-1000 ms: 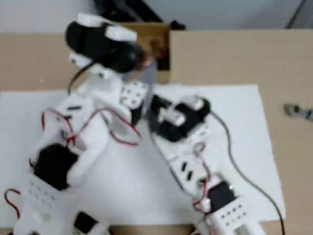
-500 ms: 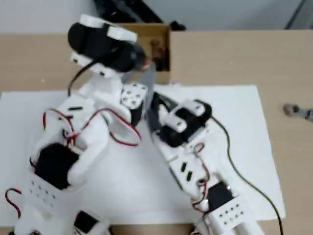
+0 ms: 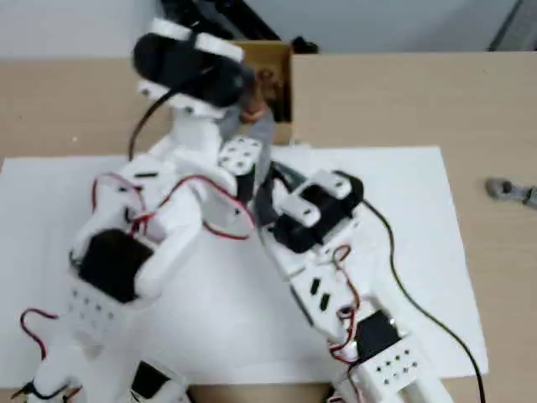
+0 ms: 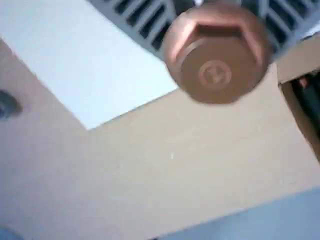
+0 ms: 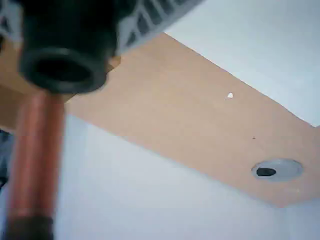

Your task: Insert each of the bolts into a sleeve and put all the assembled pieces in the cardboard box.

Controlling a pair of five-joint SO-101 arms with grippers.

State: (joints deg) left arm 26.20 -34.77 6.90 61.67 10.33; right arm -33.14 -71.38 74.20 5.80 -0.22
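Holding the bolt [image 4: 216, 55] end-on in the left gripper [image 3: 249, 116], at the front edge of the cardboard box [image 3: 282, 60].

Bolt: the hexagonal head faces the left wrist camera, so the long axis runs straight away from the lens and the shank is hidden behind the head. A ribbed grey finger [image 4: 142, 15] sits just behind the head, and the fingers are clenched on the bolt. Left arm: stretched forward over the white sheet [image 3: 403, 218], wrist raised beside the box. Right arm: bent and lower, with the right gripper [image 3: 267, 195] just beside the left arm, grasping a black sleeve [image 5: 62, 62] whose open bore faces its own camera. A copper shaft [image 5: 35, 160] runs lengthwise away from the sleeve; cannot tell whether they touch.
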